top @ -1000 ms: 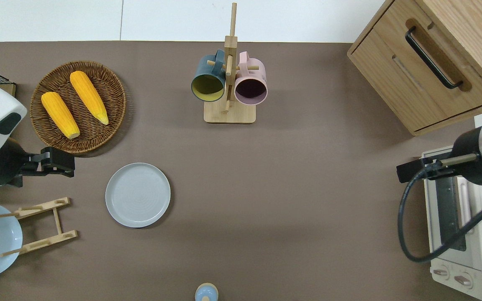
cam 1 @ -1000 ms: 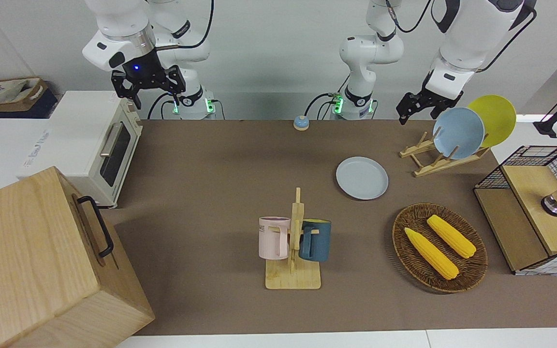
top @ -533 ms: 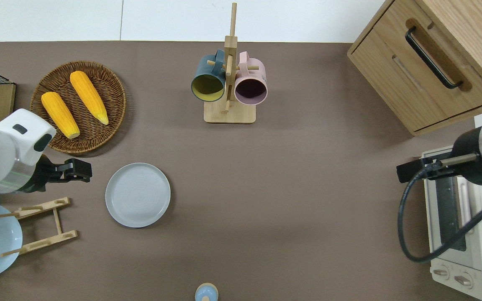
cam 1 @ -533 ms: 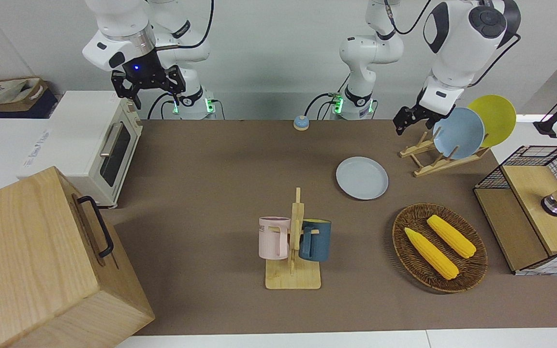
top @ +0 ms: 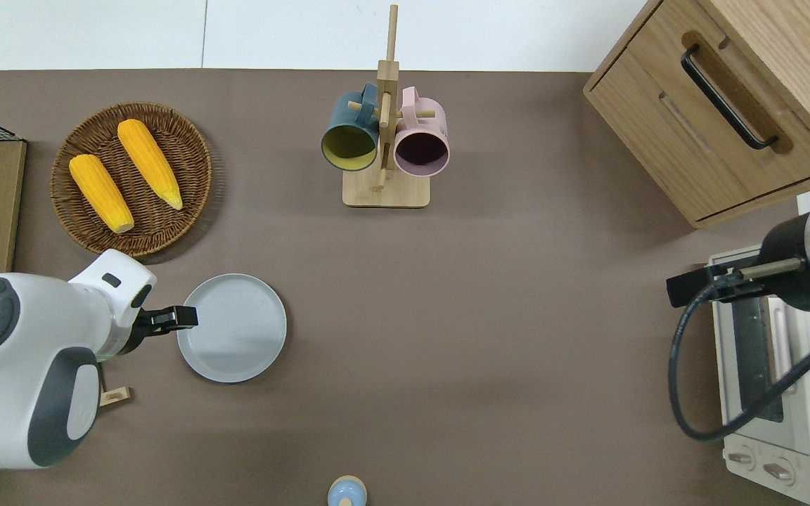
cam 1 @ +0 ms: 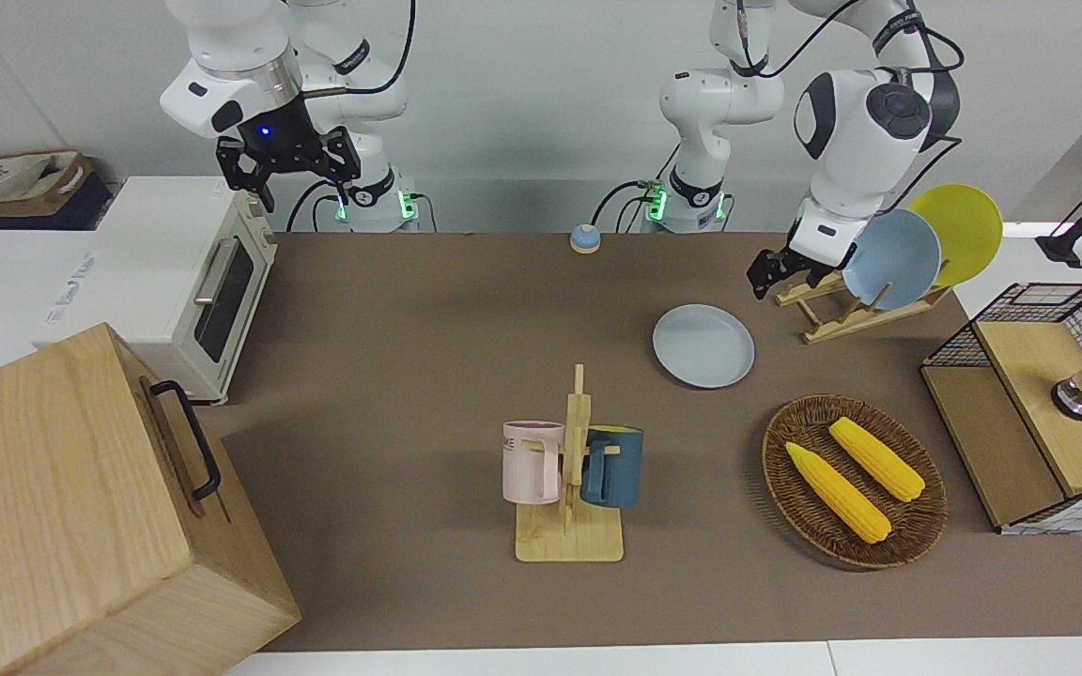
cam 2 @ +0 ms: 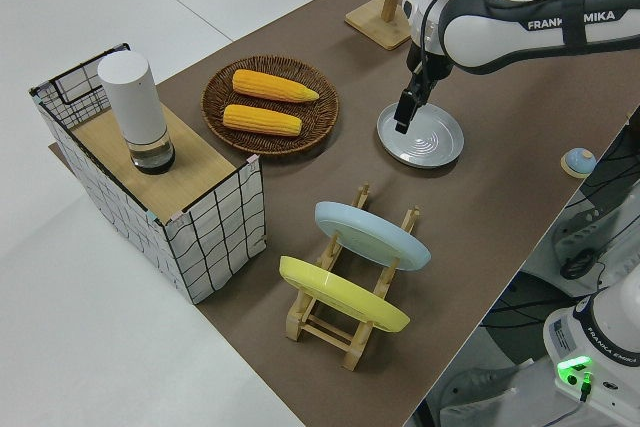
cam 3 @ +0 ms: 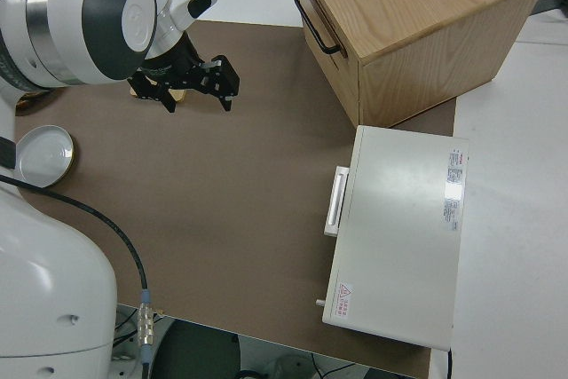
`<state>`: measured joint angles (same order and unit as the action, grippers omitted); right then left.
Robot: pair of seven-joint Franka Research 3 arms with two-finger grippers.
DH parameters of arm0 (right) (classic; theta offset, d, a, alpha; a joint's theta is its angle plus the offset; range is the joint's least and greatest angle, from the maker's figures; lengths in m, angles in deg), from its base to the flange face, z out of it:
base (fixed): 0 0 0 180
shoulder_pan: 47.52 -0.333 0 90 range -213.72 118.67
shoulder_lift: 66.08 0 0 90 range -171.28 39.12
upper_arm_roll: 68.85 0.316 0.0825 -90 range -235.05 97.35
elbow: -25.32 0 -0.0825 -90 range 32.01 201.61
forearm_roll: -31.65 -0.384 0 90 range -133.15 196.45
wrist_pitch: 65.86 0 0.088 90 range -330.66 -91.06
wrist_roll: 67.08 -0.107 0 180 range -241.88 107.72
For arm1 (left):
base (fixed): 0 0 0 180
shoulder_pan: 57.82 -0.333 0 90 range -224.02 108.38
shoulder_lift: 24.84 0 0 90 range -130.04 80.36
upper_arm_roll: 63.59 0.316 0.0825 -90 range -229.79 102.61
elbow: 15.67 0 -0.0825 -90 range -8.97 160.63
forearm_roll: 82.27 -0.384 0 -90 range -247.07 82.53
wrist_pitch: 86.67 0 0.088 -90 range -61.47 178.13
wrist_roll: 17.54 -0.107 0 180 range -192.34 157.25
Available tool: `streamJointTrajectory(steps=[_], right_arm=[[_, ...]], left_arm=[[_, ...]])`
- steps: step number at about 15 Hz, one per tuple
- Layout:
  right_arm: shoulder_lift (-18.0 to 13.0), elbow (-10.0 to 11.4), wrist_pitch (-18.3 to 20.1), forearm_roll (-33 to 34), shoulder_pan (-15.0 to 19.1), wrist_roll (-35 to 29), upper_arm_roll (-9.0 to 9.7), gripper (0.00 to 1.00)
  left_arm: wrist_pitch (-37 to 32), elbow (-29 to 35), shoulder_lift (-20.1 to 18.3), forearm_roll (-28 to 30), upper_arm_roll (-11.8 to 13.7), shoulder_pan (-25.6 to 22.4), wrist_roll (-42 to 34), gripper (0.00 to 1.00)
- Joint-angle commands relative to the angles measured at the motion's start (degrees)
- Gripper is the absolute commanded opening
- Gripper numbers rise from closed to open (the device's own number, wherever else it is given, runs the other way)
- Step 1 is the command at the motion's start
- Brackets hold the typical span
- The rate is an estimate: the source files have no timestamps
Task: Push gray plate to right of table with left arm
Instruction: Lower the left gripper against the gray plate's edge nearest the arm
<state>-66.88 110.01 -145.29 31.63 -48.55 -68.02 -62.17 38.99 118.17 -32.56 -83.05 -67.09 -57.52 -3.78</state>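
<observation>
The gray plate [cam 1: 703,345] lies flat on the brown table [cam 1: 409,329], between the dish rack and the mug stand; it also shows in the overhead view [top: 232,328] and the left side view [cam 2: 422,137]. My left gripper [cam 1: 771,277] is low and pointing straight down, its tip over the plate's rim on the side toward the left arm's end of the table [top: 185,318]. Its fingers are open and hold nothing [cam 2: 403,115]. My right arm is parked, its gripper [cam 1: 287,174] open and empty.
A wooden dish rack [cam 1: 827,314] holds a sky-blue plate [cam 1: 890,258] and a yellow plate [cam 1: 962,230]. A wicker basket [cam 1: 790,488] holds two corn cobs. A mug stand [cam 1: 569,469], a small bell [cam 1: 584,238], a toaster oven [cam 1: 193,282], a wooden cabinet [cam 1: 81,507] and a wire crate [cam 1: 1039,404] also stand on the table.
My left arm has swung down and toward the table's middle, bringing its gripper from beside the dish rack to the gray plate's rim. The plate has not moved. The right arm is still.
</observation>
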Motion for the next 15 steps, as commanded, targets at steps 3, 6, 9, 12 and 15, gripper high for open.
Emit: streamJointTrajectory(steps=[3,6,9,12,15], right_arm=[[-0.17,-0.5,0.77,-0.25,1.11,-0.73,0.79,0.983],[-0.17,-0.5,0.77,-0.25,1.11,-0.73,0.79,0.983],[-0.17,-0.5,0.77,-0.33,1.11,-0.64,0.87,0.983],[-0.17,-0.5,0.77,-0.33,1.11,-0.73,0.79,0.983],[-0.17,-0.5,0.77,-0.33,1.11,-0.73,0.79,0.983]], left_arm=[[16.0,13.72,-2.48,-0.81,-0.19,-1.27,-0.32,0.99],[18.04,14.53,-1.52,-0.81,-0.28,-1.97,-0.32,0.94],[19.01,14.53,-0.2,-0.9,-0.28,-1.97,-0.32,0.65],[20.93,14.53,1.82,-0.9,-0.28,-1.88,-0.23,0.52],[25.5,14.61,5.07,-0.9,-0.28,-1.88,-0.14,0.48]])
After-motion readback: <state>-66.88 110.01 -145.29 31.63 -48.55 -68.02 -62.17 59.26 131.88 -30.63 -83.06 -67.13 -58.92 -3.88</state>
